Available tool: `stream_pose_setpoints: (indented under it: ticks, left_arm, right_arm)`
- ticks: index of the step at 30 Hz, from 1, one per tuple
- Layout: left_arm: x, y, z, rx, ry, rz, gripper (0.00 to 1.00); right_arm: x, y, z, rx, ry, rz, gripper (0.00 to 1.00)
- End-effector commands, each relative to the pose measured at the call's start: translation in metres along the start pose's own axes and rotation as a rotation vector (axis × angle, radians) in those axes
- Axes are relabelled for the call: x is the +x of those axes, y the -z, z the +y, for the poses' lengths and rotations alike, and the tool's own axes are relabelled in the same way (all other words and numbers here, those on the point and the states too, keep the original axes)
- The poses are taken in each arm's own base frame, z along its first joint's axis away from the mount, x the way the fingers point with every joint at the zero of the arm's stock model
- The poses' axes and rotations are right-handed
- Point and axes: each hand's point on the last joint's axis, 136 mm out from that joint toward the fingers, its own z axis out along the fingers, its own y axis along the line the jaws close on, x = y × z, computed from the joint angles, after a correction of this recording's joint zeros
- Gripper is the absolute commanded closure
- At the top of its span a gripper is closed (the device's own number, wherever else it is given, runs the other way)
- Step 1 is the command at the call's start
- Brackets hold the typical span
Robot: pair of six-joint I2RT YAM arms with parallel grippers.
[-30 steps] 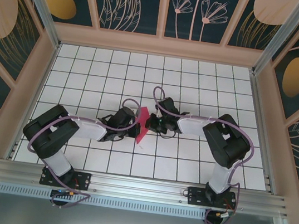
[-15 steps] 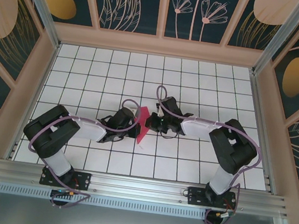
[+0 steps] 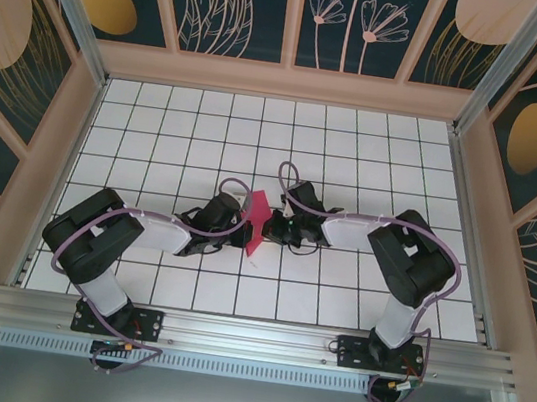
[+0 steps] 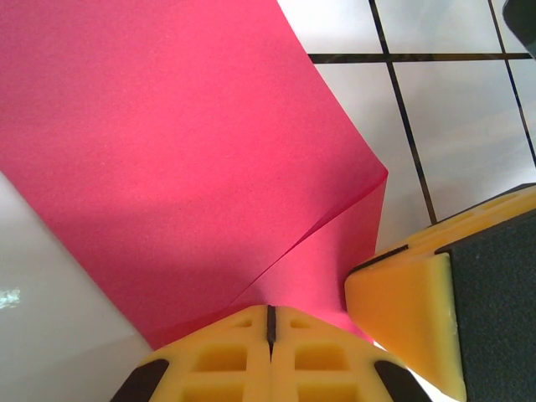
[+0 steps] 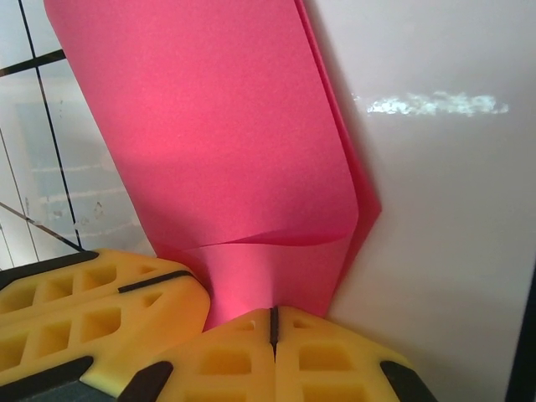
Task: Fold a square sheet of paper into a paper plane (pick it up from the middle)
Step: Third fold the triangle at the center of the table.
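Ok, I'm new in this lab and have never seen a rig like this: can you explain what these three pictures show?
Two robot arms, a left arm and a right arm, are bolted at the near edge of a white tiled table. One picture looks down from above and behind; the other two come from wrist cameras. The left end effector and right end effector, with yellow fingers, are both shut on the folded red-pink sheet of paper.

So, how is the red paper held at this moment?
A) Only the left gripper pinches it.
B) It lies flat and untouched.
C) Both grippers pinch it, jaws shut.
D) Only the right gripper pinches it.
C: the left gripper and the right gripper each have their jaws shut on the red paper.
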Motion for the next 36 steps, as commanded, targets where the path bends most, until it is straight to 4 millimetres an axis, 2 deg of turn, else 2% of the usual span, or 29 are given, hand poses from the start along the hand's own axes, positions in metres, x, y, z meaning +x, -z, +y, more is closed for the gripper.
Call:
stream_pose_setpoints:
  ticks: [1,4,6,15,19,24,33,36]
  left_arm:
    - [0.037,-0.003,0.032,-0.094,0.005,0.118,1.00]
    - [0.038,-0.003,0.033,-0.097,0.004,0.121,1.00]
    - [0.039,-0.003,0.033,-0.096,0.005,0.123,1.00]
    - [0.038,-0.003,0.034,-0.104,0.001,0.117,1.00]
    - [0.039,-0.003,0.036,-0.106,-0.002,0.122,1.00]
    - [0.042,-0.002,0.037,-0.106,0.000,0.125,1.00]
    - [0.040,0.000,0.035,-0.105,-0.006,0.118,1.00]
    - [0.040,-0.001,0.036,-0.108,-0.008,0.120,1.00]
  right_arm:
    - [0.001,0.017,0.015,-0.021,0.024,-0.021,0.92]
    - [0.009,0.021,0.033,-0.093,0.036,-0.010,0.92]
    - [0.017,0.017,0.035,-0.114,0.027,0.002,0.92]
    - [0.034,-0.004,0.024,-0.132,-0.016,0.040,0.92]
    - [0.038,-0.014,0.004,-0.070,-0.035,0.049,0.92]
    - [0.039,-0.017,0.000,-0.058,-0.037,0.051,0.92]
    - [0.039,0.014,0.034,-0.169,0.004,0.010,0.90]
    - [0.045,0.014,0.033,-0.188,-0.012,0.017,0.91]
